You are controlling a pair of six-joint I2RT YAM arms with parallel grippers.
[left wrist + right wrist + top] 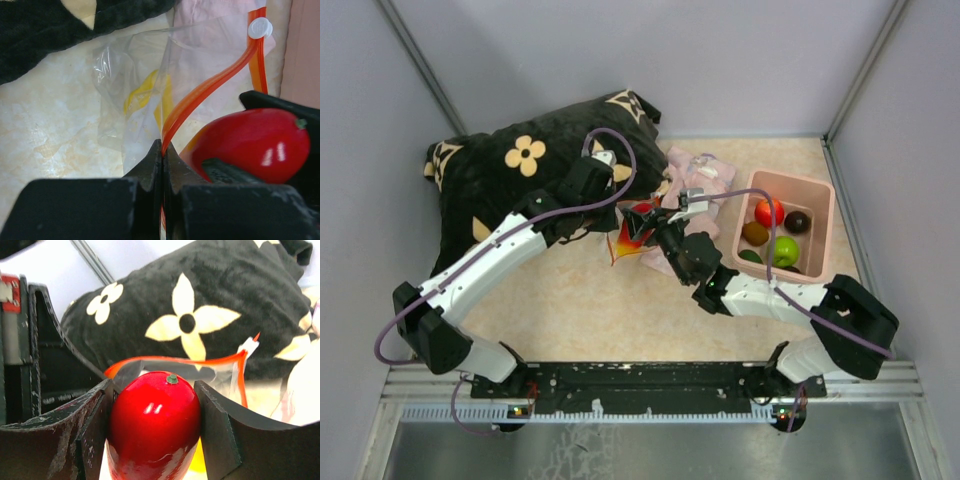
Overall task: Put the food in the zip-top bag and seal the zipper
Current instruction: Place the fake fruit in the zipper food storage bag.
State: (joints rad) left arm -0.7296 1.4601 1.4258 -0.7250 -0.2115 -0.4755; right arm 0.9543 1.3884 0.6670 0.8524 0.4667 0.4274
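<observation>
Pillow: my far left holds a black plush pillow [520,175] with cream flower shapes; its far right corner reaches the far wall.
Cloth: a crumpled pale pink cloth [708,172] lies far of centre, just right of the pillow.
Bin: an open-topped, rectangular pink plastic bin [798,178] sits at my far right, just beside the cloth and near the right wall.
Table top: the beige, marbled table top [580,310] shows bare at near centre.
Walls: plain grey walls [670,50] stand left, far and right.
</observation>
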